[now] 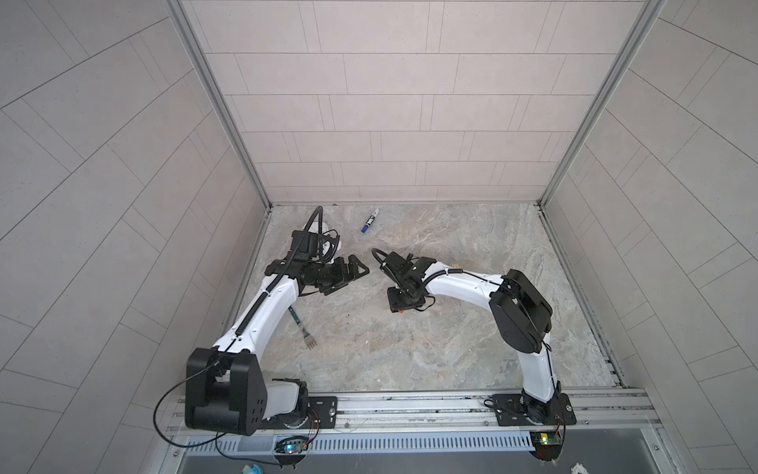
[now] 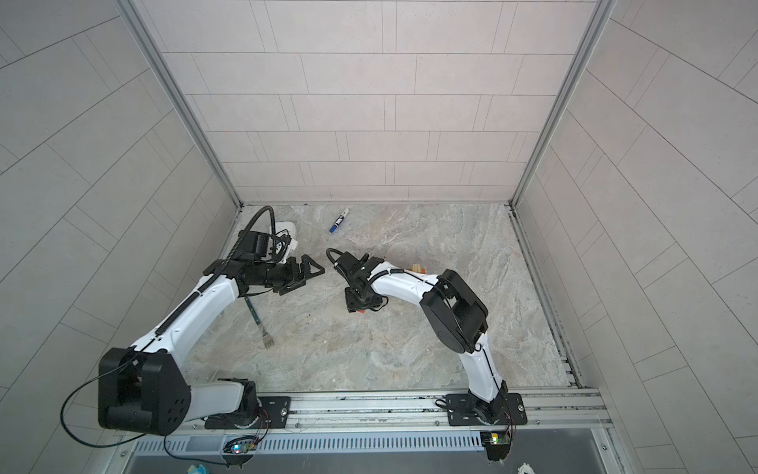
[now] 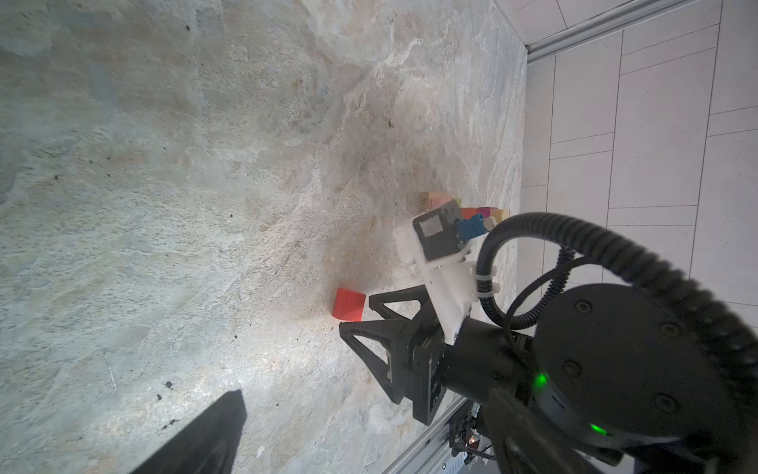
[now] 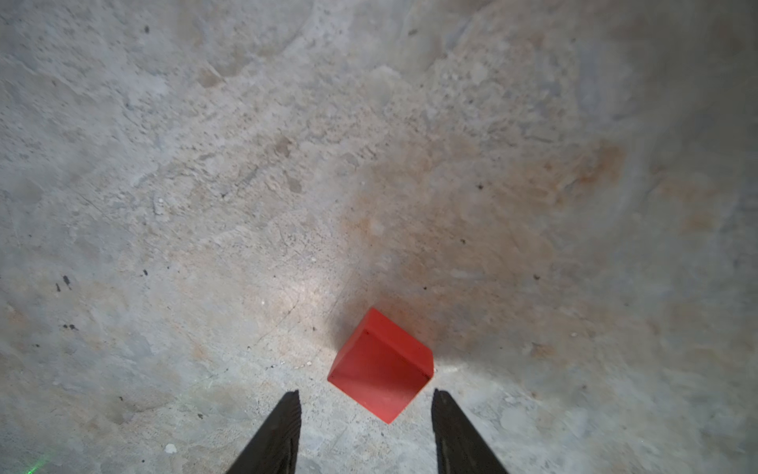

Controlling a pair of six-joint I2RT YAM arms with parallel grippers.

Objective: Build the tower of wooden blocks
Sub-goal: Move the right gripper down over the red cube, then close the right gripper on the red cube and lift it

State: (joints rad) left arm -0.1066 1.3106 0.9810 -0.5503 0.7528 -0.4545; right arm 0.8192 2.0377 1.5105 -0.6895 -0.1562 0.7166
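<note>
1. Fingers of the right claw (image 4: pixel 367 393) stand apart, released and gripping nothing; the claw points down at the table (image 4: pixel 246 164).
2. The red cube (image 4: pixel 381 365) lies flat on the table just ahead of that claw's tips, not yet between them. As a cube it has no long axis. It sits turned, with one corner aimed into the gap between the fingers and its faces slanted to both.
3. The left claw (image 1: pixel 353 275) hovers well apart from the cube, spread wide and empty, pointing toward the right claw.
4. The tower (image 3: pixel 434 200) sits behind the right claw's wrist, mostly hidden. It seems to show tan, pink and lime pieces, but their long axes cannot be told.
</note>
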